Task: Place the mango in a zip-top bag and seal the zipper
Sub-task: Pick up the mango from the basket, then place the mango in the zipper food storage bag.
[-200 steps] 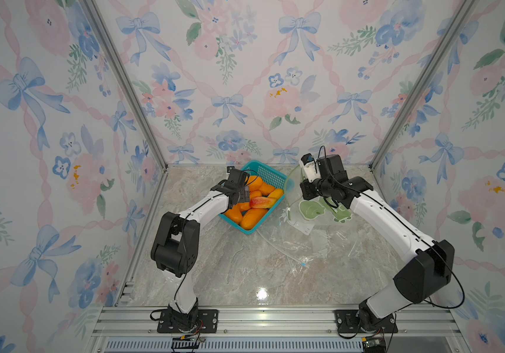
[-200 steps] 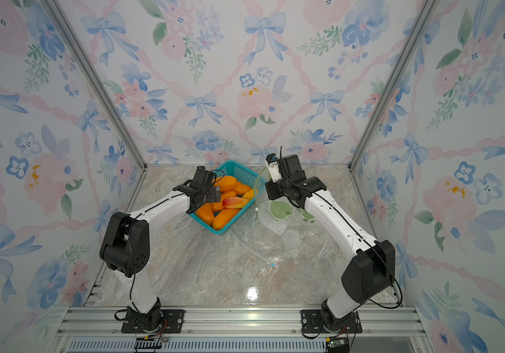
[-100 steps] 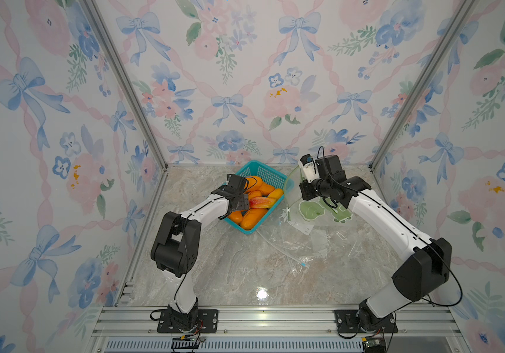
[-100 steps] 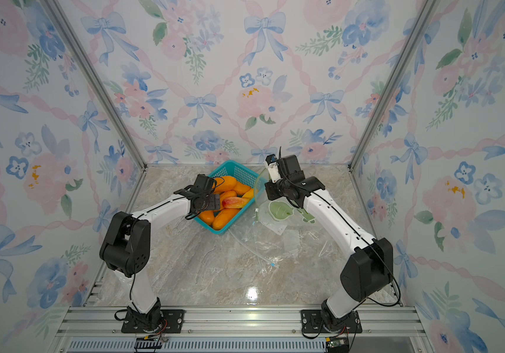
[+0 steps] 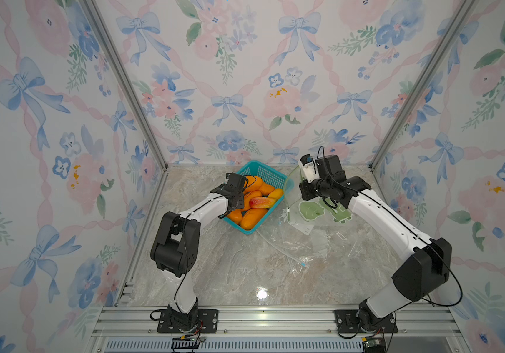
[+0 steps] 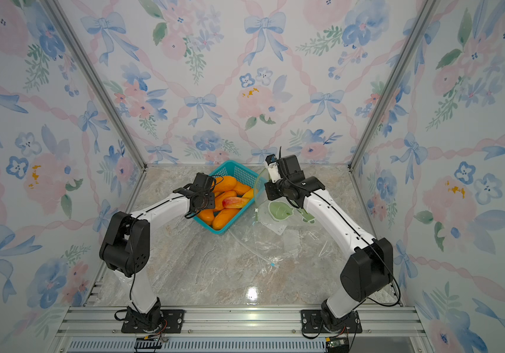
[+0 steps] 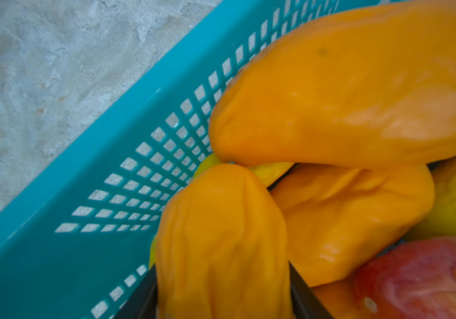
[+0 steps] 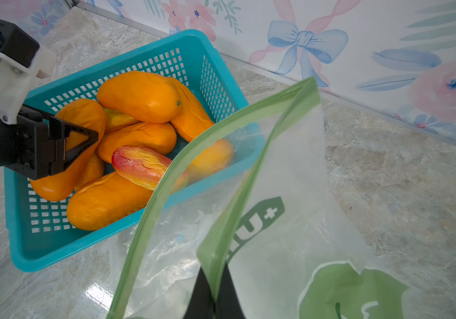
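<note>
A mango (image 7: 221,234), at 9 o'clock in the basket (image 5: 263,174), is flanked by the left gripper (image 5: 235,202), grip unclear, and not yet lifted. At the basket's 3 o'clock the empty zip-top bag (image 8: 290,179) is pinched open-mouthed by the right gripper (image 8: 213,301); bagging and sealing are not yet done

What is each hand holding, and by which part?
Right hand pinches the bag by its green zipper rim. Left hand flanks a mango; grip unclear.
</note>
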{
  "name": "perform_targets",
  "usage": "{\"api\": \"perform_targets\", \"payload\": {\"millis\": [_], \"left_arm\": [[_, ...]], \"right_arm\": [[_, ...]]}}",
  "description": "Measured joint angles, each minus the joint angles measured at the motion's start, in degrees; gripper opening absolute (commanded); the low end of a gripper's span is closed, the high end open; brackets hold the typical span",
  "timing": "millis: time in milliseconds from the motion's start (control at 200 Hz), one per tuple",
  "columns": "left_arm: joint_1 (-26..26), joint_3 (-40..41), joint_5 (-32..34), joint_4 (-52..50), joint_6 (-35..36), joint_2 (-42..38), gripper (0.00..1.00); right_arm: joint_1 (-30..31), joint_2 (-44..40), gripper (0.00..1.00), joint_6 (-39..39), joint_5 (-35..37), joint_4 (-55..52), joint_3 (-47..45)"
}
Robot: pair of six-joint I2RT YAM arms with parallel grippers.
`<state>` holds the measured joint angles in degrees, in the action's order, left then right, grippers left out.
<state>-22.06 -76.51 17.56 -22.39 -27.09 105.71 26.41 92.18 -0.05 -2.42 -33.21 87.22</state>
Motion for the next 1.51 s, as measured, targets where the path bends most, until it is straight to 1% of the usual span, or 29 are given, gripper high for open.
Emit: {"api": "perform_targets", "payload": {"millis": [130, 275, 485, 620, 815, 1030, 1160, 1290, 1505], "left_arm": [[0.0, -0.8, 0.2, 0.0, -0.2, -0.7, 0.37], [0.0, -0.7, -1.3, 2.1, -0.7, -5.1, 0.35], [-0.7, 2.6, -8.5, 15.3, -2.8, -15.8, 0.35], [-3.3, 4.1, -11.8, 24.4, -3.8, -18.6, 0.35], [-7.1, 8.0, -17.2, 38.0, -5.1, -18.6, 0.35], [-10.2, 8.6, -21.6, 51.9, -5.0, -16.7, 0.34], [-11.5, 10.5, -23.9, 61.0, -4.2, -14.9, 0.34], [-12.1, 11.5, -24.7, 67.5, -2.6, -12.2, 0.34], [-12.1, 11.5, -23.1, 72.0, 0.0, -8.5, 0.37]], "right_arm": [[0.0, 0.0, 0.04, 0.3, -0.1, 0.5, -0.2], [0.0, 0.0, 0.04, 1.3, -0.6, 1.0, -0.5], [0.0, 0.0, 0.04, 4.0, -1.9, 2.2, -0.8], [0.2, 0.0, 0.04, 6.8, -2.6, 2.7, -0.9], [0.4, 0.0, 0.03, 11.7, -4.5, 3.9, -1.0], [0.4, -0.5, 0.03, 16.3, -8.2, 7.1, -2.0], [0.2, -0.9, 0.03, 19.1, -11.0, 9.6, -2.9], [-0.5, -1.2, 0.04, 21.7, -13.9, 11.8, -3.9], [-1.2, -2.4, 0.03, 24.9, -17.1, 14.4, -4.9]]}}
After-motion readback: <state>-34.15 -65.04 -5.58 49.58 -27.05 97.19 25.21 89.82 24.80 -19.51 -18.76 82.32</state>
